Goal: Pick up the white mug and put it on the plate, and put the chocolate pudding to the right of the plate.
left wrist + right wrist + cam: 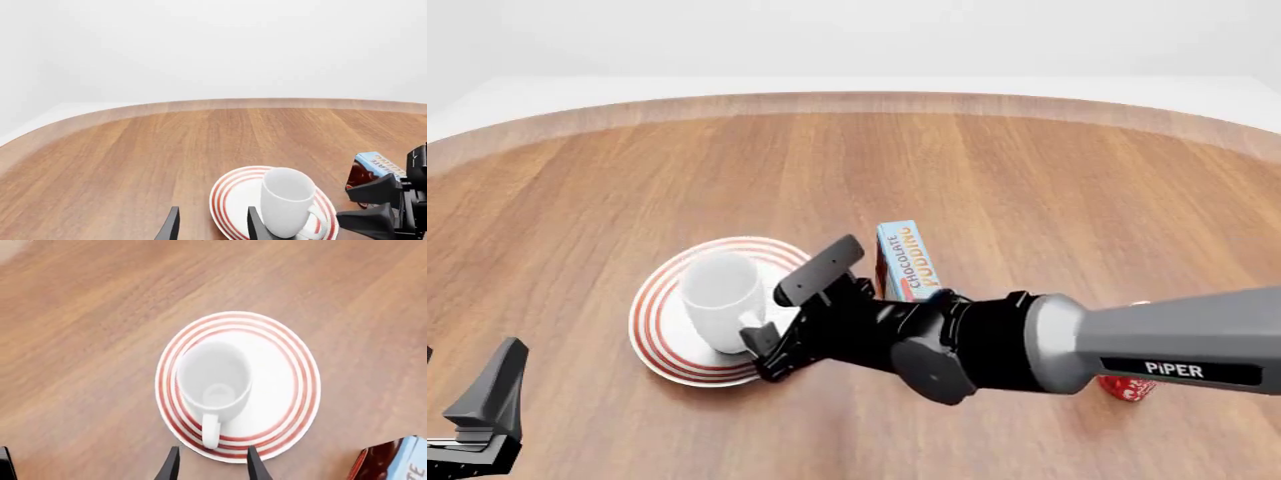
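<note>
The white mug (721, 290) stands upright on the plate (657, 330), also seen as mug (213, 380) on plate (283, 375), its handle pointing toward my right gripper. The right gripper (785, 312) hovers open at the plate's right rim, with nothing between its fingers (171, 466). The chocolate pudding (905, 260) lies flat just right of the plate, behind the right wrist. My left gripper (481, 410) is open near the table's front left, apart from everything. In the left wrist view the left gripper (212, 227) faces the mug (287, 200), plate (233, 192) and pudding (377, 167).
A red mug (1128, 387) peeks out from under the right arm at the front right. The right arm (1121, 345) stretches across the table's front half. The table's rounded far edge (854, 100) runs across the back.
</note>
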You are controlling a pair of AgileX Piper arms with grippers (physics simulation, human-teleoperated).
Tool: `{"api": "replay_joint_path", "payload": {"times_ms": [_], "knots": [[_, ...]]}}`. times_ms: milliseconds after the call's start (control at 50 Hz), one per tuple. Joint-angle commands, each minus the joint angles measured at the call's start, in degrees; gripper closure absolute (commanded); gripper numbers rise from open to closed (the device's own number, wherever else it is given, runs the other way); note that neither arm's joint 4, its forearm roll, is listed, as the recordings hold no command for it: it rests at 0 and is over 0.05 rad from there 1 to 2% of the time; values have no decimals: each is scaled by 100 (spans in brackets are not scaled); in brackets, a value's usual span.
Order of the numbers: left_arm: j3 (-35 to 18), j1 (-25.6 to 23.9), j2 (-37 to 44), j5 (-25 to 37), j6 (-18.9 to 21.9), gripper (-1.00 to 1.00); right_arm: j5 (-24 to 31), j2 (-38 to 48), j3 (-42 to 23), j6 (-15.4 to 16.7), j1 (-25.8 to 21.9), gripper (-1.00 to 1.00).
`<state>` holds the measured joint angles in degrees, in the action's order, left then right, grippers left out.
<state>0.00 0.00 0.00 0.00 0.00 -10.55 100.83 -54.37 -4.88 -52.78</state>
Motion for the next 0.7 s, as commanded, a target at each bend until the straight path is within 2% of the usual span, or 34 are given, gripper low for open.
{"api": "replay_joint_path", "payload": {"times_ms": [20,700], "knots": [[0,0,0,0,0,-100,-71,-285,250,64,-30,-100],[0,0,0,0,0,-100,-380,-1219,1198,74,55,-100]]}}
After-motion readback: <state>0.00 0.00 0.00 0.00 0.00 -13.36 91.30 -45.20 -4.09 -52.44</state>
